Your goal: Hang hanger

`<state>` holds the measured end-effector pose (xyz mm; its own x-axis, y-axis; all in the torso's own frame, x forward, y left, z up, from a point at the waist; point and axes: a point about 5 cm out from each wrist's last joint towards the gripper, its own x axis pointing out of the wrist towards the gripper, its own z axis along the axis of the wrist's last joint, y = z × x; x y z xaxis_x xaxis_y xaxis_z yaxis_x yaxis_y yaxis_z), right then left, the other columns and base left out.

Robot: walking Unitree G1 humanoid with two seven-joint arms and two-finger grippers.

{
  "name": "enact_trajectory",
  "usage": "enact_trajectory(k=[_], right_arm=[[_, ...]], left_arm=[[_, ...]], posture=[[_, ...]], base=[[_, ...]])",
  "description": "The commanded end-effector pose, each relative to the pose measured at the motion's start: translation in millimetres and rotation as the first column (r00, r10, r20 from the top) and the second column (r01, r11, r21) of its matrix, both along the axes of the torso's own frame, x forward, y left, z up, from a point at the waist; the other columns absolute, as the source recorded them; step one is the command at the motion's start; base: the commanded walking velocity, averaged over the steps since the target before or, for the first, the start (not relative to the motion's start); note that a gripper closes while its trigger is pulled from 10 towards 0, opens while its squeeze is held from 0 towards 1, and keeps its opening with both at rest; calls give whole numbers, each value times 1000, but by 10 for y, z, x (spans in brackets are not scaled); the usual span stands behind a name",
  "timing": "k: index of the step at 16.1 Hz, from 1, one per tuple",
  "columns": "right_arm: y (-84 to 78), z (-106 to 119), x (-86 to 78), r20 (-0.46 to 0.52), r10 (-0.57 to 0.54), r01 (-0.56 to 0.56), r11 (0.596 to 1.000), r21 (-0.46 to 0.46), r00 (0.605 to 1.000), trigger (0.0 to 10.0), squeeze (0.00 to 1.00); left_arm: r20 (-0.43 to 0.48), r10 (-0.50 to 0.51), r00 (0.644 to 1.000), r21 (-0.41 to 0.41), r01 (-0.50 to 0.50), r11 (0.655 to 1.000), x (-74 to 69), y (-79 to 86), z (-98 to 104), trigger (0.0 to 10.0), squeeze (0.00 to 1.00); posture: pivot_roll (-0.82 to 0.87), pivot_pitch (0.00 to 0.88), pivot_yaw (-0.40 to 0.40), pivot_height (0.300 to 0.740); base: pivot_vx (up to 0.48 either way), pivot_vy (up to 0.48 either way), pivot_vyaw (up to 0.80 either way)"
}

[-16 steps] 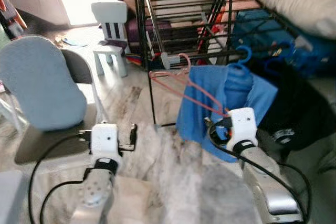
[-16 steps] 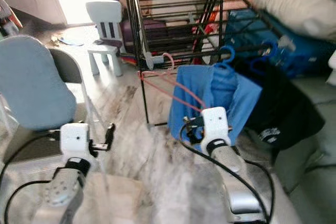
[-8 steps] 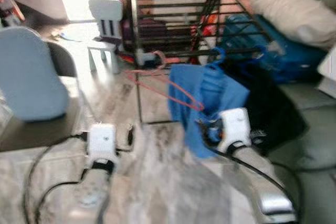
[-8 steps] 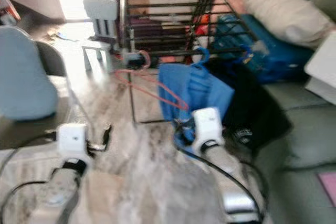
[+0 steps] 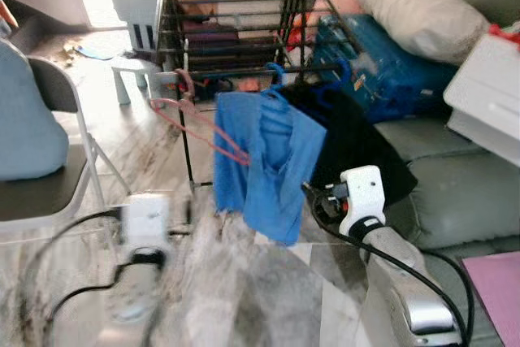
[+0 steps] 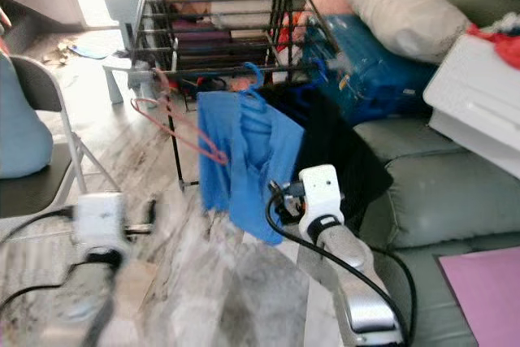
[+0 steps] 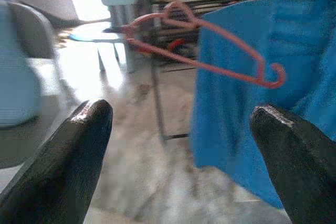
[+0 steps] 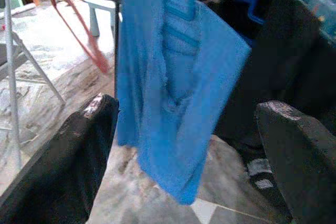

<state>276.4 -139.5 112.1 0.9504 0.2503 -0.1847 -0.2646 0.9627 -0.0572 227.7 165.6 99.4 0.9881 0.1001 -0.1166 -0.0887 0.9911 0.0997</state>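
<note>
A pink wire hanger (image 5: 195, 119) hangs by its hook from the front left corner of the black drying rack (image 5: 231, 6), tilted, with nothing holding it. Beside it on the front rail hang a blue shirt (image 5: 264, 156) on a blue hanger and a black garment (image 5: 349, 140). My right gripper (image 5: 318, 198) is open, low in front of the blue shirt and apart from the pink hanger (image 8: 79, 30). My left gripper (image 5: 185, 210) is open and blurred, low over the floor, pointing at the pink hanger (image 7: 210, 56).
A folding chair with a blue cushion (image 5: 32, 136) stands at the left. A small white child's chair (image 5: 134, 18) is beyond the rack. A grey sofa (image 5: 455, 193) with a blue bag (image 5: 390, 71), a pillow and a white box (image 5: 487, 95) lies at the right.
The whole view has swung to the right. My right gripper was at the pink hanger's lower end; now it is apart from it, and the hanger stays on the rack.
</note>
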Motion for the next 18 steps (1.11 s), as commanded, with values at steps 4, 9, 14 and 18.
enact_trajectory(k=[4,9,14,18], right_arm=[[-14,41,44,36,17,-17,1000,-27,999,10000,0],[41,53,74,42,34,-33,999,-8,999,10000,0],[59,67,94,52,44,-44,999,-4,998,10000,0],[114,82,122,58,62,-62,998,-2,996,10000,0]], left_arm=[[34,9,999,31,-10,999,-11,7,88,10000,0],[55,6,998,38,-8,999,30,-26,126,10000,0],[72,8,997,42,-11,999,72,-40,161,10000,0],[83,4,997,60,-9,998,91,-27,186,10000,0]], posture=[[-40,28,10,740],[-38,19,13,740],[-36,22,14,740],[-26,33,21,740]], base=[[0,0,152],[0,0,800],[0,0,800],[0,0,800]])
